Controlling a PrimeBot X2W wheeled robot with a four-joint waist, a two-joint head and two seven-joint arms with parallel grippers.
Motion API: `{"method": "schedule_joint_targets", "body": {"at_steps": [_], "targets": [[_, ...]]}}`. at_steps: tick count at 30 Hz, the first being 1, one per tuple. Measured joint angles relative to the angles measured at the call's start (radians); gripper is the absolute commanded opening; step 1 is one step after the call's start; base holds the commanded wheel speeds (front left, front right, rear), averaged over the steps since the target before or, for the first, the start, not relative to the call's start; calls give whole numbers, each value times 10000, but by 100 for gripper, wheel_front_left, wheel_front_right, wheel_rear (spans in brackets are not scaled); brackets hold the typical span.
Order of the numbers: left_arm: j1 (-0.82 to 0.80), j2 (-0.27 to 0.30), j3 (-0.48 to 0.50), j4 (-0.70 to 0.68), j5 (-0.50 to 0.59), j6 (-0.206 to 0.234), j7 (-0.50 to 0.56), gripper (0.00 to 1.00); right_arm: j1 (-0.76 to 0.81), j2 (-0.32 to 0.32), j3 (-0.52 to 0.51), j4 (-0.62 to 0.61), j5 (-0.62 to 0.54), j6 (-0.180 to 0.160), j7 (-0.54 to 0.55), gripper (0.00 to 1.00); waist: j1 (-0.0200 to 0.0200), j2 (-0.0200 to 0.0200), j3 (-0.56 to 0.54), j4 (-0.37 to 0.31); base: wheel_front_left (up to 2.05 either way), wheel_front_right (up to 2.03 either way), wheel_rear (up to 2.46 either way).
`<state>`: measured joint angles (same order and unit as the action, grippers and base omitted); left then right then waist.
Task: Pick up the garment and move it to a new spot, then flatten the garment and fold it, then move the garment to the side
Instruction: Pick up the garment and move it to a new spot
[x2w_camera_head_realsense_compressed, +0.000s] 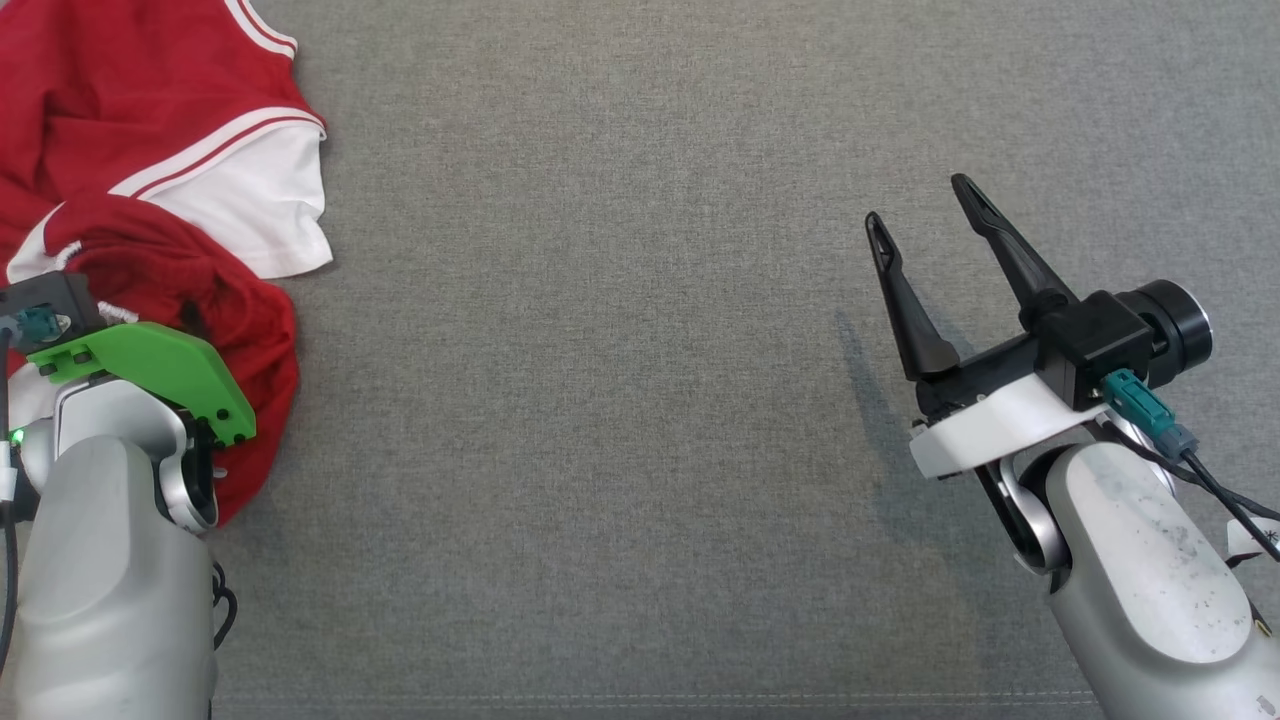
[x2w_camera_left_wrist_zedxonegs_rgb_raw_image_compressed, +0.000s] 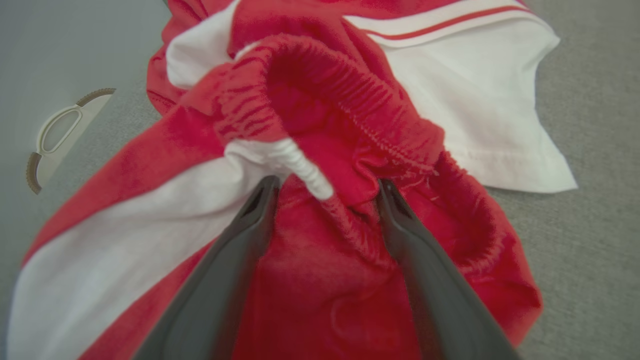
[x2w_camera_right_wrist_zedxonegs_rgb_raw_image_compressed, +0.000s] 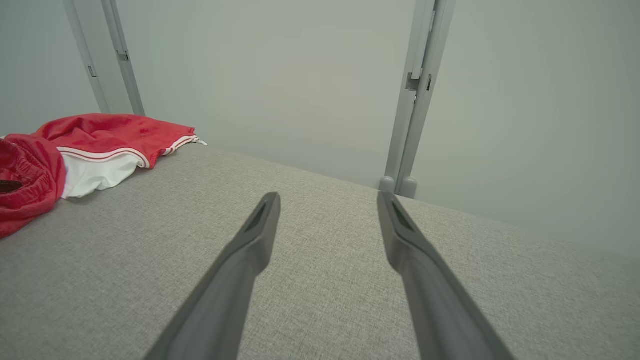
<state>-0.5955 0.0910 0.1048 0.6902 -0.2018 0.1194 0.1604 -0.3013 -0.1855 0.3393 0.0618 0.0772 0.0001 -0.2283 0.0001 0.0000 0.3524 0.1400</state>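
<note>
Two pairs of tapered fingers spread, empty: left gripper (x2w_camera_left_wrist_zedxonegs_rgb_raw_image_compressed: 327, 186) astride, perhaps touching, garment (x2w_camera_head_realsense_compressed: 150, 120) at ruched elastic waistband (x2w_camera_left_wrist_zedxonegs_rgb_raw_image_compressed: 350, 100); right gripper (x2w_camera_head_realsense_compressed: 920, 200) above woven grey surface (x2w_camera_head_realsense_compressed: 600, 420).

garment (x2w_camera_head_realsense_compressed: 150, 120): soft matt cloth, red and white; waistband (x2w_camera_left_wrist_zedxonegs_rgb_raw_image_compressed: 350, 100) of gathered, ribbed elastic.
surface (x2w_camera_head_realsense_compressed: 640, 450): grey woven cloth under the garment, matt, coarse-grained.
left pincer (x2w_camera_left_wrist_zedxonegs_rgb_raw_image_compressed: 328, 181): smooth dark matt plastic, at the garment.
right pincer (x2w_camera_head_realsense_compressed: 917, 200): dark matt plastic, well apart from the garment.
green bracket (x2w_camera_head_realsense_compressed: 150, 370): smooth plastic with a faint sheen, over the garment's edge.
</note>
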Motion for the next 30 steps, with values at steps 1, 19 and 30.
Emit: {"method": "schedule_joint_targets", "body": {"at_steps": [1,19,30], "targets": [[-17,-21,44,119,0,-2,2,100,2,0,15,6,0,12,0,100,0,0,0,0,0,0,0],[-416,-391,278,913,211,0,-1206,0,64,40,12,376,33,71,-61,100,-1,0,-509,164,0,0,0],[-433,-508,-84,391,-79,-702,-2633,0,271,364,-8,769,332,-2,-148,100,-1,0,-1250,346,0,0,0]]}}
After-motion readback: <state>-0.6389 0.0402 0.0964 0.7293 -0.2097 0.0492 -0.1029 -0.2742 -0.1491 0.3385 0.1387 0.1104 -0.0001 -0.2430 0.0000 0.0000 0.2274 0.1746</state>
